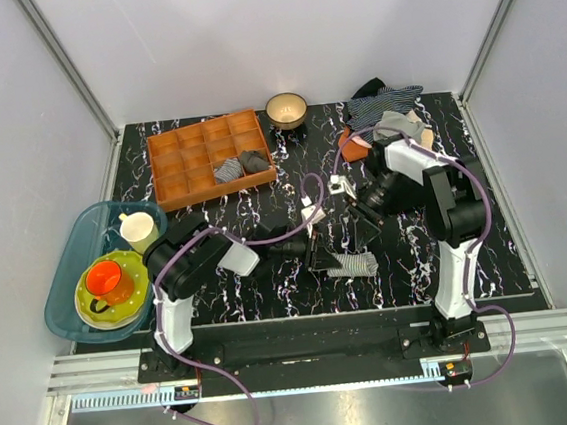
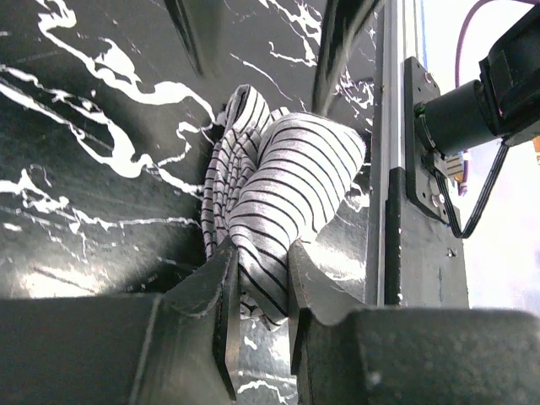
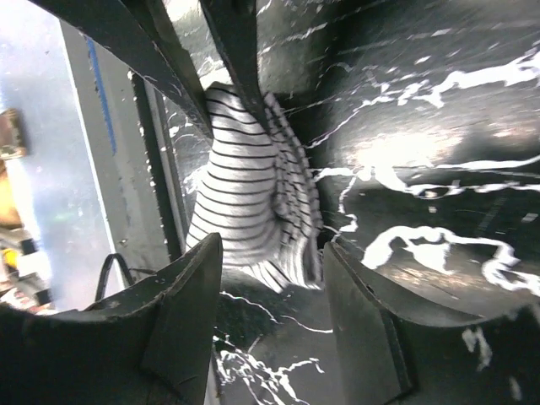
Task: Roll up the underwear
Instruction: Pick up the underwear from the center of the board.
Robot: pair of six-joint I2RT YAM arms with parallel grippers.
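A teal tray [image 1: 63, 274] at the left holds stacked plates [image 1: 134, 264], an orange cup [image 1: 105, 281] and a cream cup [image 1: 137, 228]. The orange divided box [image 1: 216, 189] holds two rolled cloths [image 1: 229, 169]. The left gripper [image 2: 263, 278] pinches one end of the soft, pinstriped underwear [image 2: 291, 181], which lies rolled near the marbled table's [image 1: 468, 245] front edge. The right gripper's [image 3: 272, 253] jaws stand wide astride its other end.

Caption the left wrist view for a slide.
Left gripper pinches one end of the rolled pinstriped underwear on the black marbled table.
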